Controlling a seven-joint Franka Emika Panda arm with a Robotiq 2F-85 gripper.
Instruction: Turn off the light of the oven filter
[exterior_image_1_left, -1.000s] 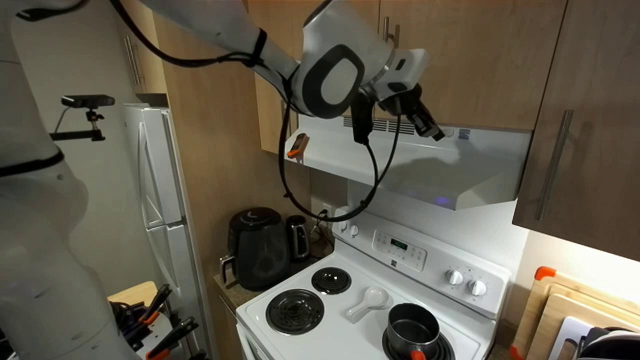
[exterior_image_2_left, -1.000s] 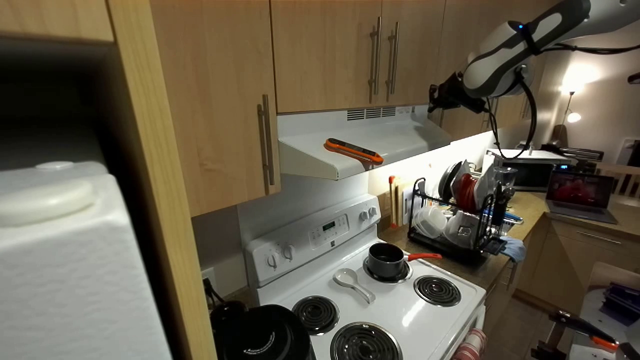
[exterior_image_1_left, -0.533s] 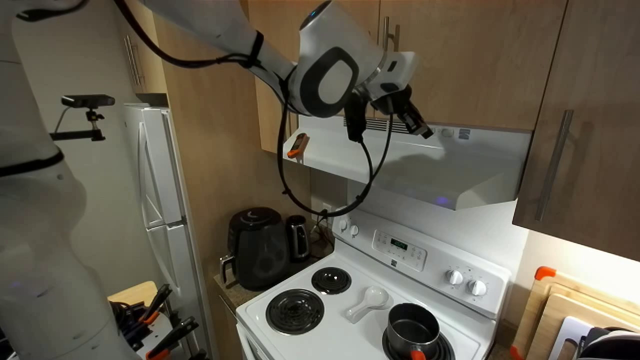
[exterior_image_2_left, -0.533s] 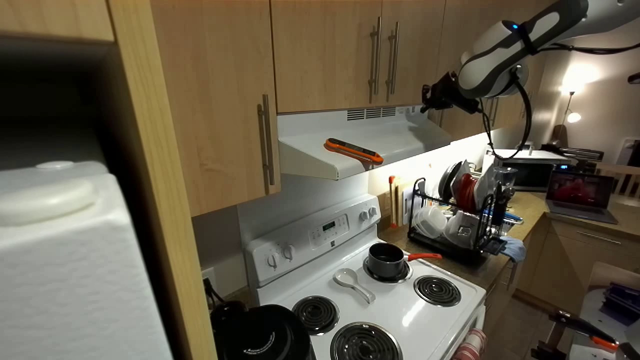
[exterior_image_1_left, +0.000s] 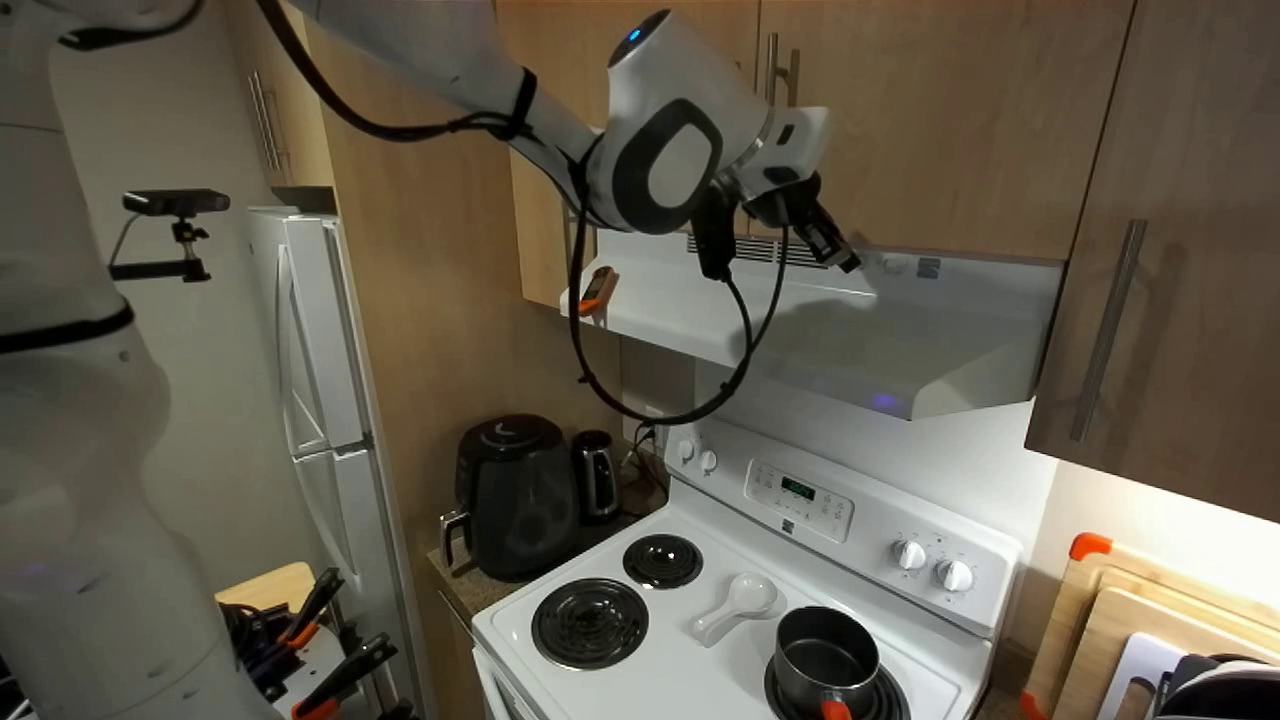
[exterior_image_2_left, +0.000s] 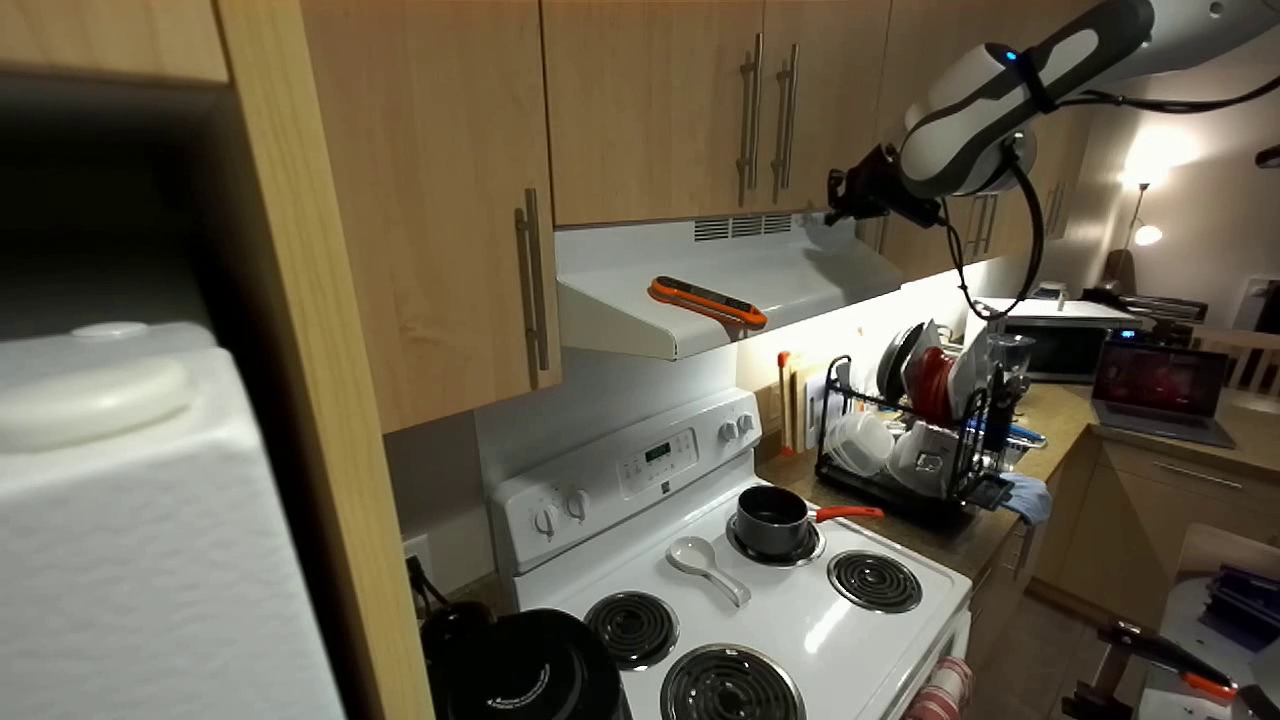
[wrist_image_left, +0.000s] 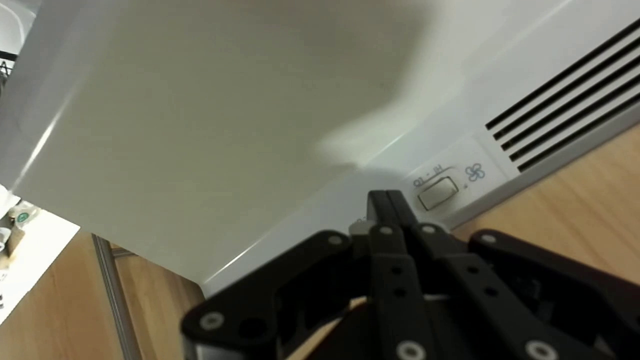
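The gripper (wrist_image_left: 388, 195) hangs tightly clenched near the fan-marked switch (wrist_image_left: 438, 193) on the white range hood (wrist_image_left: 225, 150).

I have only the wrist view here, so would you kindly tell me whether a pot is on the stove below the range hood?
Observer: Yes, a dark pot with a red handle stands on the stove.
Operator: Thank you; is anything on the range hood itself?
Observer: An orange-and-black gadget is on its sloped front, toward the end away from the tool.
Operator: Is anything dangling that I should watch?
Observer: A black cable hangs in a loop from the arm.
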